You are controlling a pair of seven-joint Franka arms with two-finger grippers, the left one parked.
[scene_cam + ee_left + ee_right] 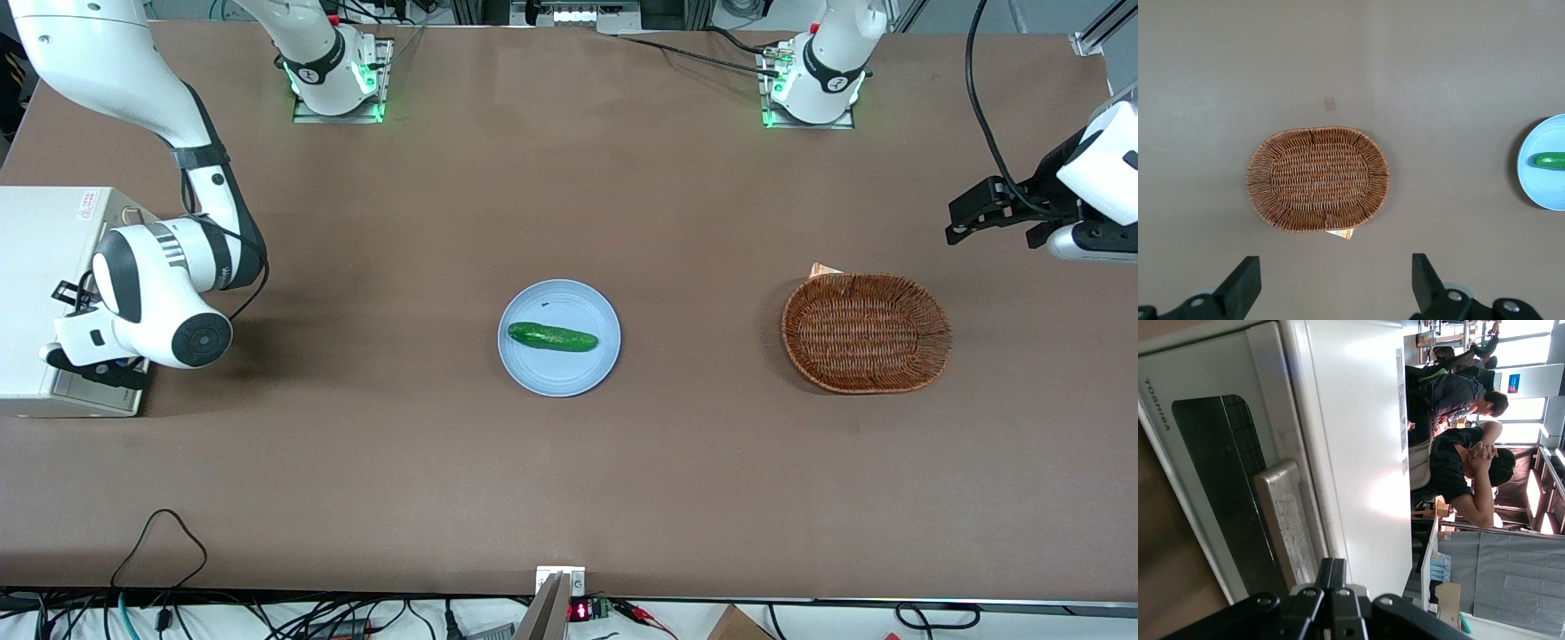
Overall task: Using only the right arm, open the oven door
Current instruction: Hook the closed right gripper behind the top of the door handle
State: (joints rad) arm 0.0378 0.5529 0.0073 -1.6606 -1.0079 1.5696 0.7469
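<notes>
I have the white jointed right arm (160,293) bent down at its own end of the table, its black two-finger gripper (93,366) sitting right against the front of the small boxy white toaster oven (44,267). On the wrist camera the gripper (1333,577) shows its fingers pressed together with no gap between them, pointing at the silver bar handle (1288,520) and just beside its end; I cannot tell whether the tips actually touch it. The fingers grip nothing.

The flat cream-grey oven door (1218,473) with its dark glass window (1228,467) lies flush against the oven body, closed, the handle running along the window's edge nearest the oven's top.

For writing, the door frame carries "TOSHIBA" (1158,405) in dark letters. A long printed label (1399,400) runs down the oven's white top panel, too fine to read, and a small red-printed sticker (86,204) sits on the top in the front view, also illegible.

Toward the middle of the brown table (569,462) lies a round pale blue plate (558,373) holding a green cucumber (552,337), well apart from the oven.
</notes>
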